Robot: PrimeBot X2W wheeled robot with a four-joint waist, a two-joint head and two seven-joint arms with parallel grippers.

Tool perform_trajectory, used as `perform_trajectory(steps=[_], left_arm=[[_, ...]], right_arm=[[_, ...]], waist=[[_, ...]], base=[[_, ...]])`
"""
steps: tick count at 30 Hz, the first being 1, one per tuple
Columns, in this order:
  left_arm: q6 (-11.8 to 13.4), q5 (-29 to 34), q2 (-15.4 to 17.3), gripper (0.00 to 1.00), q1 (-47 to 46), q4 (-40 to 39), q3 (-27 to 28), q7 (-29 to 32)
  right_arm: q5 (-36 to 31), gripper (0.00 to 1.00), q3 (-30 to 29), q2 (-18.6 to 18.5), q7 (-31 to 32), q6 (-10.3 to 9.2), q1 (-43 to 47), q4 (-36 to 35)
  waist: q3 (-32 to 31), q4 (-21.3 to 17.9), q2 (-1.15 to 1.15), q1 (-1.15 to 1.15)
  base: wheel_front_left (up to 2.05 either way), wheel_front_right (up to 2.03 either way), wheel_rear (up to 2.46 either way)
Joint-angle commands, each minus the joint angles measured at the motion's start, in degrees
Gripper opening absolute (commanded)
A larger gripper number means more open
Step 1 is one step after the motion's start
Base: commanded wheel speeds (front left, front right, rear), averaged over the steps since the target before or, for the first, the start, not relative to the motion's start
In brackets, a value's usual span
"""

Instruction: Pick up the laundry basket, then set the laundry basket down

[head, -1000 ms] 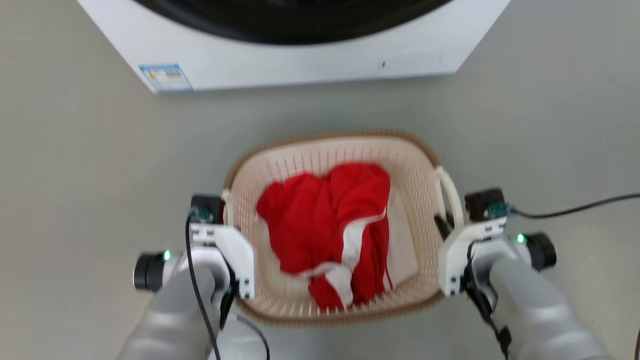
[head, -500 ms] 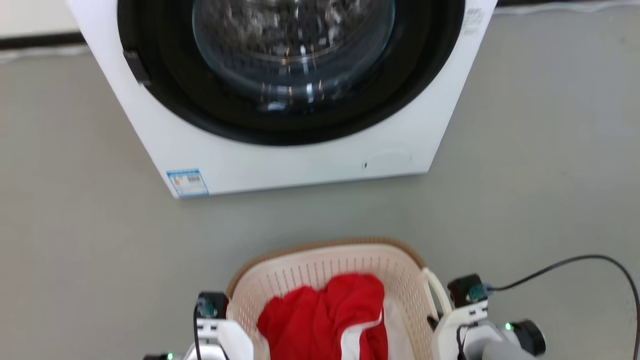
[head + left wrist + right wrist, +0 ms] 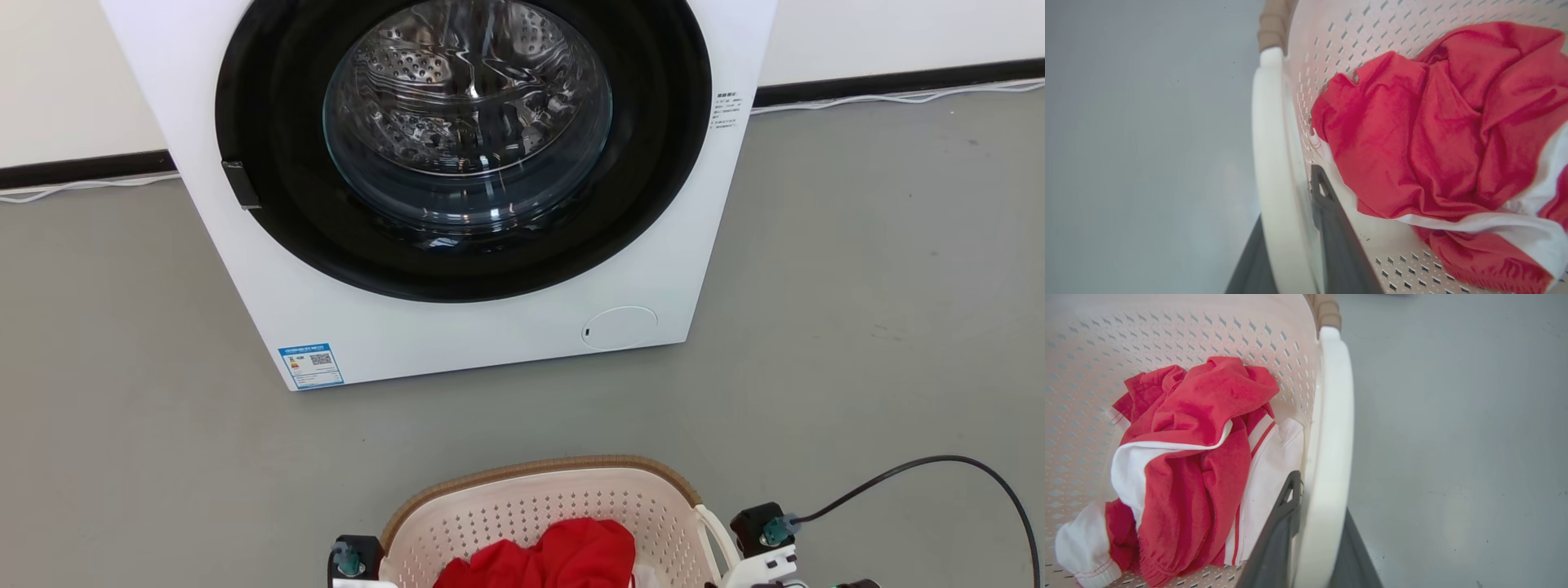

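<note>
A cream basket (image 3: 539, 496) with a brown rim sits at the bottom edge of the head view, on the near side of a white washer (image 3: 490, 335) with a strip of grey floor (image 3: 857, 327) between them; a red garment (image 3: 563, 555) lies inside it. A dark block on the left wrist (image 3: 353, 558) shows just beside the basket's left side and one on the right wrist (image 3: 763, 527) just beside its right handle (image 3: 718, 531), with a black cable (image 3: 939, 461) looping off to the right. Whether the basket rests on the floor or hangs clear cannot be told here. In the left wrist view, the left gripper (image 3: 1290, 212) pinches the basket's white left handle (image 3: 1267, 143): one dark finger stands inside the loop against the perforated wall, the other outside it over the floor, and the handle runs up between them. The red cloth, edged in white, is bunched close to the inner finger. In the right wrist view, the right gripper (image 3: 1321, 498) clamps the right handle the same way, its inner finger next to a white part of the garment and its outer finger on the floor side, the handle filling the gap between the two.
</note>
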Motion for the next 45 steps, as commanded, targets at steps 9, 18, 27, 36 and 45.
perform_trajectory(steps=[9,18,27,36,45], left_arm=[[0.7,-1.4,0.5,0.0,-0.2,-2.4,-0.7,0.0],[1.1,-2.8,0.5,0.0,-0.2,-2.5,-1.8,-0.2],[1.0,-4.2,0.5,0.0,-0.4,-2.3,-2.6,-0.6],[1.2,-5.3,0.5,0.0,-0.6,-2.3,-3.5,-1.0],[1.6,-6.6,0.5,0.0,-0.8,-2.7,-4.8,-1.0]], right_arm=[[0.4,0.0,2.1,1.1,0.0,0.94,0.1,-0.5],[1.1,0.0,2.8,1.1,0.0,0.94,0.0,-0.6],[1.7,0.0,3.3,1.1,0.0,0.94,-0.4,-0.2],[2.2,0.0,3.7,1.1,-0.2,0.94,-0.4,0.1],[2.6,0.0,4.0,1.1,-0.5,0.94,-0.6,0.6]], waist=[[-0.8,0.9,0.0,0.0],[-1.0,1.2,0.0,0.0],[-1.3,1.0,0.0,0.0],[-1.5,1.1,0.0,0.0],[-1.5,2.1,0.0,0.0]], base=[[0.0,0.0,0.0],[0.0,0.0,0.0],[0.0,0.0,0.0],[0.0,0.0,0.0],[0.0,0.0,0.0]])
